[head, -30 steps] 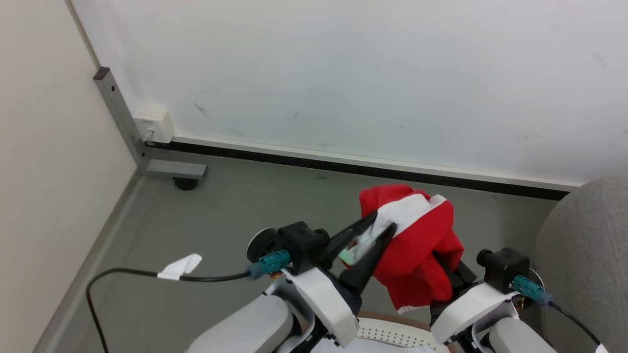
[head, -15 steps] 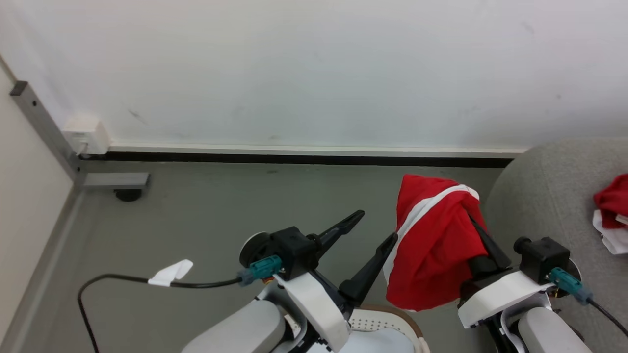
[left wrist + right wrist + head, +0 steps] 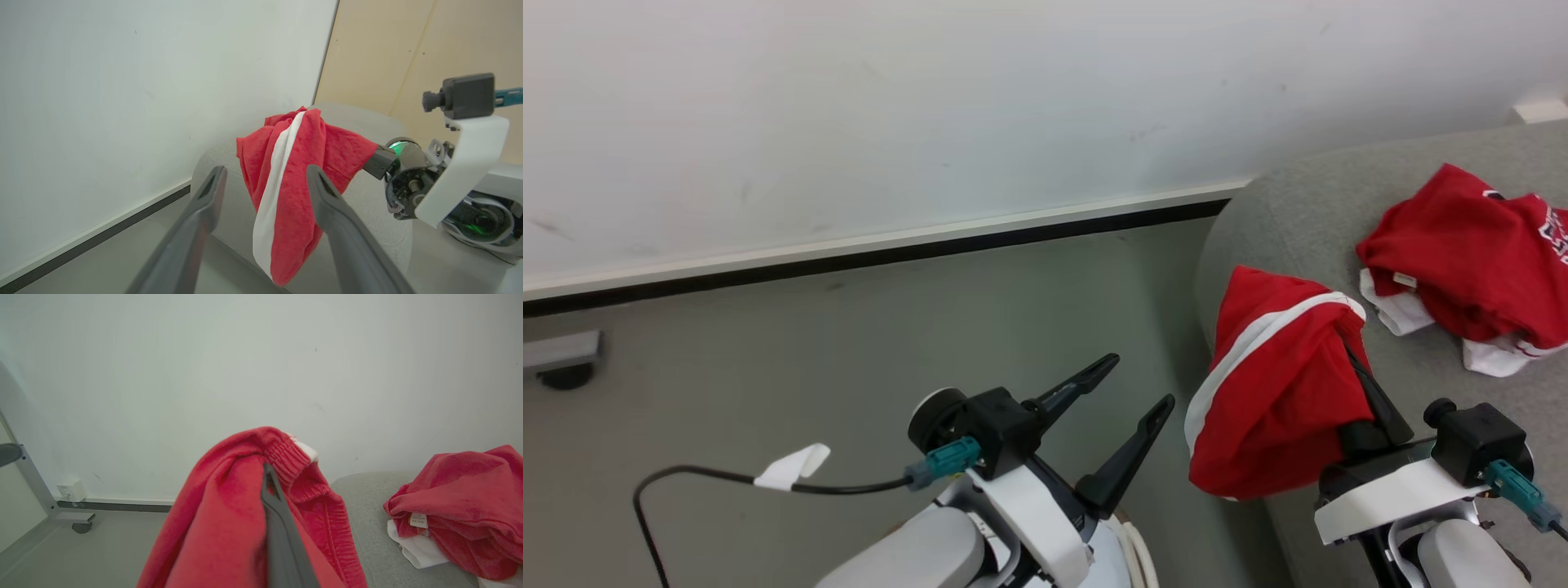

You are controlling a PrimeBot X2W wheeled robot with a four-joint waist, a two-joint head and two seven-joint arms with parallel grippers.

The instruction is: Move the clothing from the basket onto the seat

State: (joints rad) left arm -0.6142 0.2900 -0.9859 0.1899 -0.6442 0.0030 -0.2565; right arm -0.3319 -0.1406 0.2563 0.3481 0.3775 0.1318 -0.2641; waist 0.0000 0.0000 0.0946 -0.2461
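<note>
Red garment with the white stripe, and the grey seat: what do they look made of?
Red garment with white stripe: soft matte knit, perhaps fleece or jersey; it hangs in loose folds and has a ribbed cuff. Large grey rounded seat: matte woven upholstery fabric; a fine speckled weave shows on its surface.

No text is legible: the jersey [image 3: 1462,261] bears white lettering [image 3: 1553,232] (cropped, too small).

Looks like a bare test room or lab, not a lived-in home: scuffed white wall [image 3: 931,98] behind the grey sofa [image 3: 1307,212], smooth grey floor [image 3: 768,367] beside the sofa, metal post [image 3: 34,486] on a castor [image 3: 81,527] well apart from the sofa.
</note>
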